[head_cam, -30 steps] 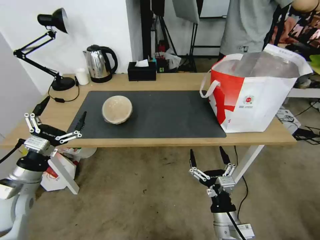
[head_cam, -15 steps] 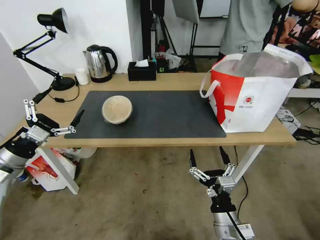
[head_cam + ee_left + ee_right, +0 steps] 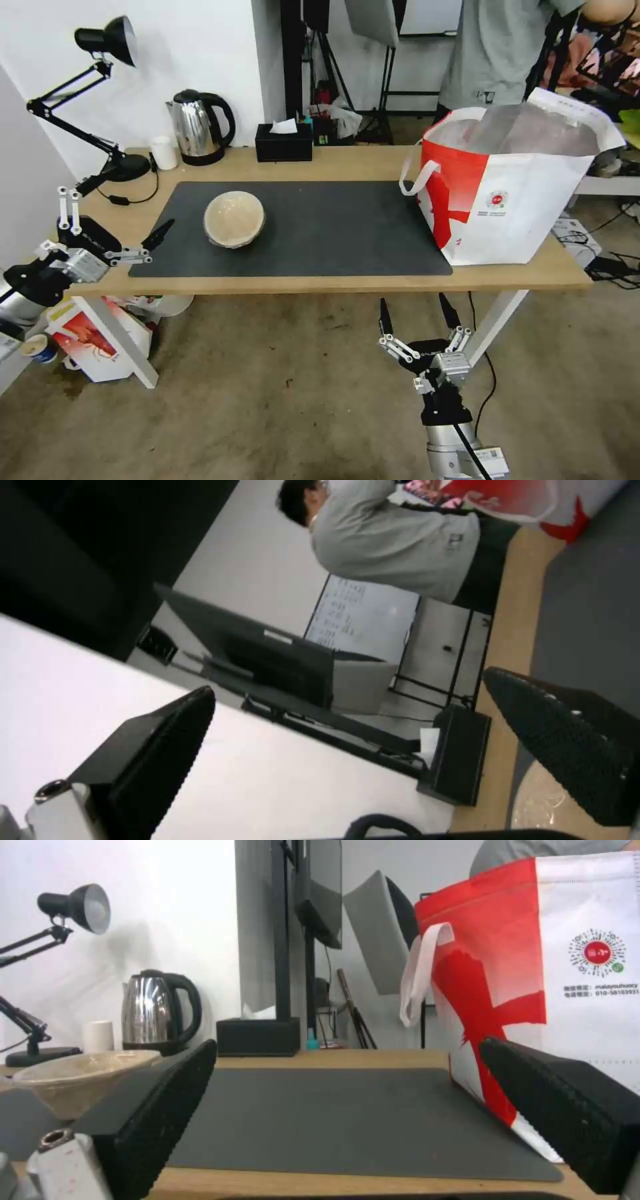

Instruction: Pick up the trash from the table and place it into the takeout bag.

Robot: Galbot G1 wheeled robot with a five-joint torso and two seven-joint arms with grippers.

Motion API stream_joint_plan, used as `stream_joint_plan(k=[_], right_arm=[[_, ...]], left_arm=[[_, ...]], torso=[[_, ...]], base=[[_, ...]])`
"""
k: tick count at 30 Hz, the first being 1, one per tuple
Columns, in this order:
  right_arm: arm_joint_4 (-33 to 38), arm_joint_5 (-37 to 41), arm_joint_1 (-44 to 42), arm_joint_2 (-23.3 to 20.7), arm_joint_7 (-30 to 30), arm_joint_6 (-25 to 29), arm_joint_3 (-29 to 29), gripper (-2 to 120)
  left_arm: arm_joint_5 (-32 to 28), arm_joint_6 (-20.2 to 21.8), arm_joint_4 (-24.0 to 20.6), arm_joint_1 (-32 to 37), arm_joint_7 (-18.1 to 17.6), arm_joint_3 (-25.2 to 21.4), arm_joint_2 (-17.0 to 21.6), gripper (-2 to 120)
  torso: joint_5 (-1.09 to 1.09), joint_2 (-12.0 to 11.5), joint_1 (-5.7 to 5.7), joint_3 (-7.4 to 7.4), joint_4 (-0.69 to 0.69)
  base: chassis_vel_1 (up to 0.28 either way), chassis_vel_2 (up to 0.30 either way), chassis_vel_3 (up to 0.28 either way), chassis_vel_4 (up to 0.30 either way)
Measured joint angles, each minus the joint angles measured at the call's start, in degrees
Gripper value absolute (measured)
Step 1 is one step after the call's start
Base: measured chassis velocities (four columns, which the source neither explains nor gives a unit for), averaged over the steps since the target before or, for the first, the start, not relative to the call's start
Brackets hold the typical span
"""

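1. Seen from the head camera: a long light-wood desk [image 3: 347, 163] with a dark grey mat [image 3: 320, 230] across its middle.
2. On the mat, toward the desk's left end and about midway between front and back edges: a shallow tan bowl [image 3: 234, 219], the one piece of trash visible on the desk.
3. At the desk's right end, partly on the mat's right edge: the big white-and-red takeout bag [image 3: 513, 180], mouth open, foil lining showing, one white loop handle hanging toward the mat.
4. Along the back edge, none of it trash: a black lamp [image 3: 100, 100], a small white cup [image 3: 163, 153], a steel kettle [image 3: 199, 127] and a black tissue box [image 3: 284, 142].
5. Left gripper [image 3: 115, 215] poised over the desk's front-left corner, fingers spread wide, holding nothing, near the bowl but apart from it.
6. Right gripper [image 3: 416, 313] parked low in front of the desk, below the front edge, also spread wide and empty.
7. Judged step: the reach for the tan bowl, not yet grasped.
8. Next move likely to need: a grip on the bowl's rim, then a lift and a carry along the desk to the bag's open mouth.
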Motion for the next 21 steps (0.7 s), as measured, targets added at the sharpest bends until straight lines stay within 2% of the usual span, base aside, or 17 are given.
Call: stream_joint_plan(k=[7, 21], right_arm=[[0.0, 0.0, 0.0, 0.0, 0.0, 0.0, 0.0, 100], [0.0, 0.0, 0.0, 0.0, 0.0, 0.0, 0.0, 100]], left_arm=[[3.0, -3.5, 0.0, -0.1, 0.5, 0.8, 1.7, 100], [6.9, -6.6, 0.1, -0.9, 2.1, 1.5, 5.1, 100]], torso=[[0.01, 0.0, 0.0, 0.0, 0.0], [0.0, 0.0, 0.0, 0.0, 0.0]], base=[[0.0, 0.0, 0.0, 0.0], [0.0, 0.0, 0.0, 0.0]])
